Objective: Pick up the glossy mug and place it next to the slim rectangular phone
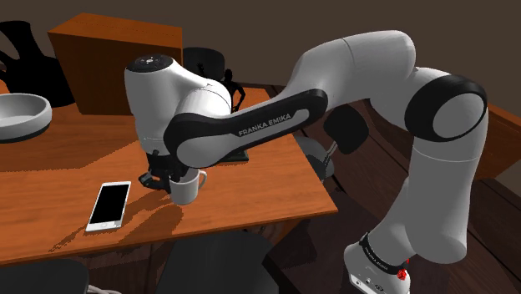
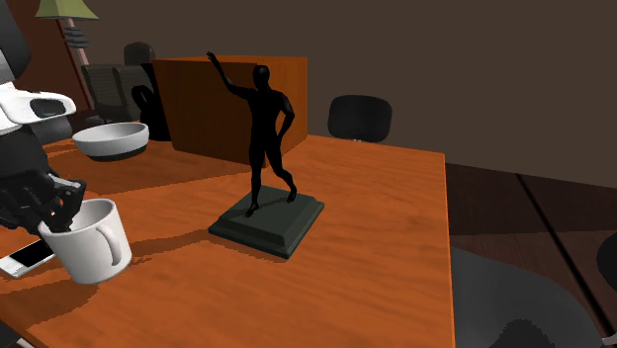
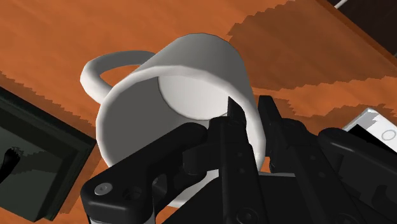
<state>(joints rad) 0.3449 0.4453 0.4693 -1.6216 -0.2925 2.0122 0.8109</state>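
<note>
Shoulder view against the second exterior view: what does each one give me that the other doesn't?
Shoulder view: the whole white arm and the phone's full dark screen. Second exterior view: the black figure statue complete on its base, a lampshade. Both: the hand clasping the white mug near the phone, the white bowl, the wooden box, the wooden table.

There's the white mug [image 1: 185,189] [image 2: 94,242] [image 3: 191,70], glossy, mouth up and leaning a touch, pinched at its rim by the gripper [image 1: 171,178] [image 2: 59,213] [image 3: 249,111], with one finger inside and one outside. Its handle points away from the phone [image 1: 109,205] [image 2: 28,257] [image 3: 382,127], a slim, white-edged, black-screened slab lying flat just beside the mug.
</note>
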